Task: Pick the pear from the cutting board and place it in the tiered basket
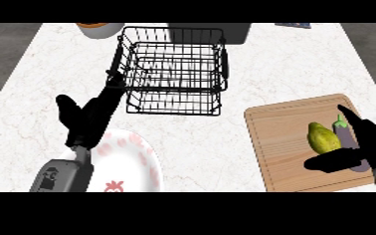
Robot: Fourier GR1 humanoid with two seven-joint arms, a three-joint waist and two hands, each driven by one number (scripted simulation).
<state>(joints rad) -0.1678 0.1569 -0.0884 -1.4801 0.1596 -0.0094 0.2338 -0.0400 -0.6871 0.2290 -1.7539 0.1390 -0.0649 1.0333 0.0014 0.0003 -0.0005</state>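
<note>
Head view: your pear (322, 138) lies at the lower right of the frame, on the cutting board (283, 144), with its long axis running roughly up and down the picture, the narrower end toward the top. An eggplant (346, 138) lies just beside it on the right, close to parallel — whether the two touch you cannot tell from here.

Your right hand (351, 152) is the near one by far. It sits at the right edge of the frame, right at the pear: fingers reach up along the eggplant's side, the thumb crosses under the pear's lower end, so the pear lies just left of and above the palm. The fingers look spread and fairly straight, not closed round anything yet; the pear appears to rest on the board.

Your left hand (89, 112) is at the middle left, over the edge of a plate (140, 167), fingers extended toward the basket (175, 69) and holding nothing. It is well apart from the pear.

The basket stands at the upper centre — up and to the left of the pear. So the coming move likely turns on closing on the pear alone, without catching the eggplant.
</note>
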